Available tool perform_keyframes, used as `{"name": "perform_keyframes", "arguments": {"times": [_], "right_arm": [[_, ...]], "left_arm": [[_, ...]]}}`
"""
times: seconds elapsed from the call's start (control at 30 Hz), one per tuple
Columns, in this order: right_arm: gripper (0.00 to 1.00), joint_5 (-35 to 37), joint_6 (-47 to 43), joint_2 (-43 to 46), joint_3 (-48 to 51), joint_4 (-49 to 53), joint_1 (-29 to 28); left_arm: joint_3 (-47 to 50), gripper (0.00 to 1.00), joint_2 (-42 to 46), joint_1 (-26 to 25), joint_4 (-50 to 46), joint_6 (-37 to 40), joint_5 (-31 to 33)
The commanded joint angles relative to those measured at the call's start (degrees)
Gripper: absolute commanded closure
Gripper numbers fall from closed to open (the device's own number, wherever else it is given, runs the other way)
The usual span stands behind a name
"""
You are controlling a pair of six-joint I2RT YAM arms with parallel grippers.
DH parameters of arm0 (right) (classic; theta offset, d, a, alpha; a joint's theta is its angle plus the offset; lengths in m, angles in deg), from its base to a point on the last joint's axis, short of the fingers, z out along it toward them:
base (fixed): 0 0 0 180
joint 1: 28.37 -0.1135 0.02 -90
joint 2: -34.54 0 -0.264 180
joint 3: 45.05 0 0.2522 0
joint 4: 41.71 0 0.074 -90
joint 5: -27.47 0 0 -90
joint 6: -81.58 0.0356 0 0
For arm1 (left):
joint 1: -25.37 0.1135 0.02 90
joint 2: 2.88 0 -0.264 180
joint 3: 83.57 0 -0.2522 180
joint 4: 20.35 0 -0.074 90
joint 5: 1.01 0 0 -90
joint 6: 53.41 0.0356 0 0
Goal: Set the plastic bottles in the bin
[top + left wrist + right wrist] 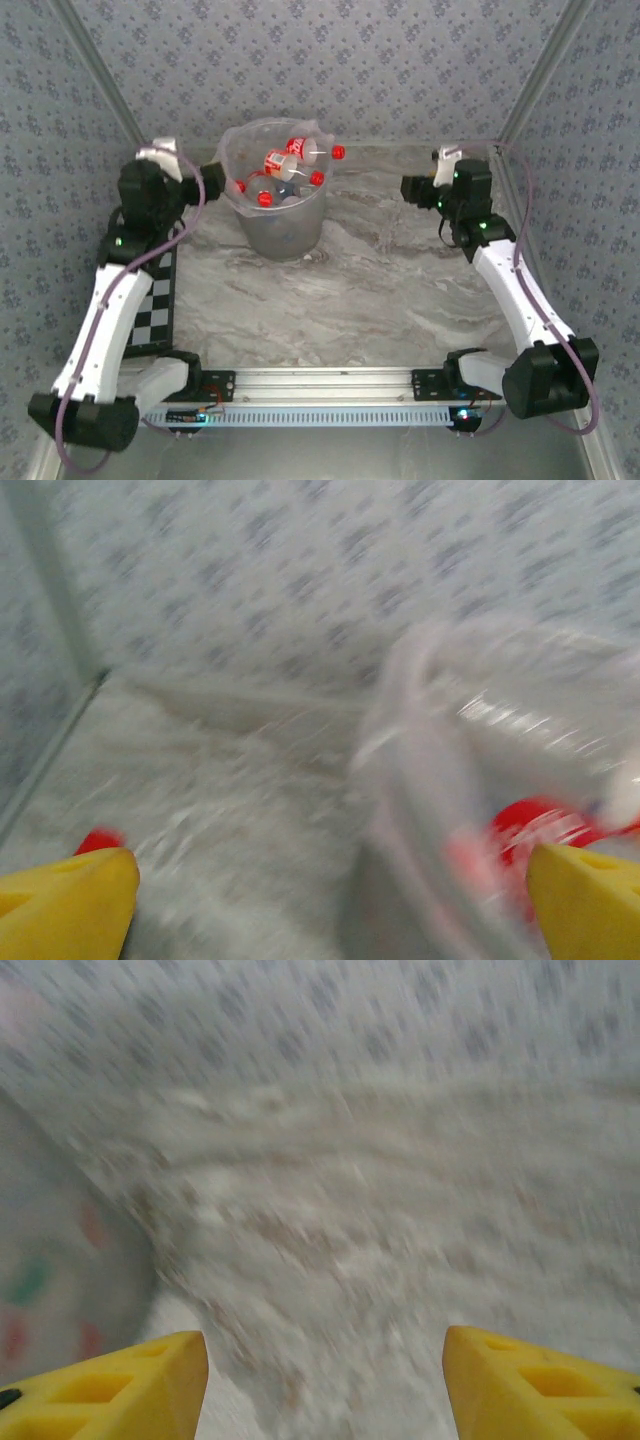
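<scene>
At the far centre of the table [380, 300], the bin [285, 228] stands upright with the plastic bottles [288, 165] piled inside. The left gripper [212, 173] sits just beside the bin's left rim, jaws spread wide and empty. The right gripper [412, 188] sits well apart on the bin's right, jaws parted and empty.

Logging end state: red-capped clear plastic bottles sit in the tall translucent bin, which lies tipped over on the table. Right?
No: the translucent bin stands upright on the table, not tipped, per the top external view. The red-capped clear plastic bottles are inside it.
</scene>
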Motion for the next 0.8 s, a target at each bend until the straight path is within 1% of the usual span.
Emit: {"name": "perform_keyframes", "arguments": {"times": [0.0,0.03,0.1,0.17,0.2,0.23,0.27,0.4,0.43,0.53,0.63,0.77], "right_arm": [[0.33,3.2,-1.7,3.1,5.6,1.0,1.5],[0.32,3.3,-1.4,3.8,7.7,-0.2,1.8],[0.23,4.9,-1.2,5.0,12.2,-3.3,2.4],[0.14,8.1,-2.0,4.9,15.0,-5.4,2.5],[0.09,9.8,-2.6,4.3,16.1,-6.0,2.6],[0.06,10.8,-3.1,3.5,16.6,-6.3,2.8],[0.01,11.5,-3.4,2.6,17.1,-6.9,3.0],[0.00,12.8,-4.1,-1.4,20.2,-12.3,3.3],[0.00,12.9,-4.2,-2.4,20.8,-13.7,3.3],[0.00,14.3,-4.7,-4.7,23.0,-19.0,2.9],[0.00,15.1,-4.9,-5.9,27.2,-27.6,2.9],[0.00,17.0,-6.6,-5.0,30.0,-33.7,2.7]], "left_arm": [[11.9,0.01,1.9,0.6,3.2,-2.7,10.8],[15.4,0.01,3.5,0.6,5.5,-3.5,11.4],[23.7,0.01,7.5,0.6,12.0,-5.7,15.2],[30.5,0.01,10.5,0.7,18.0,-7.1,19.3],[33.6,0.01,11.3,0.9,20.9,-7.5,20.1],[35.8,0.01,11.3,1.3,23.6,-7.6,20.1],[37.3,0.01,10.6,1.4,25.6,-7.5,19.5],[38.4,0.01,3.9,1.7,32.0,-4.9,15.9],[37.7,0.01,2.3,1.6,33.0,-3.5,14.6],[37.4,0.01,-2.5,1.7,40.2,0.4,11.8],[35.8,0.01,-8.2,1.6,45.1,3.9,10.6],[34.4,0.01,-15.6,1.7,50.3,7.8,10.6]]}}
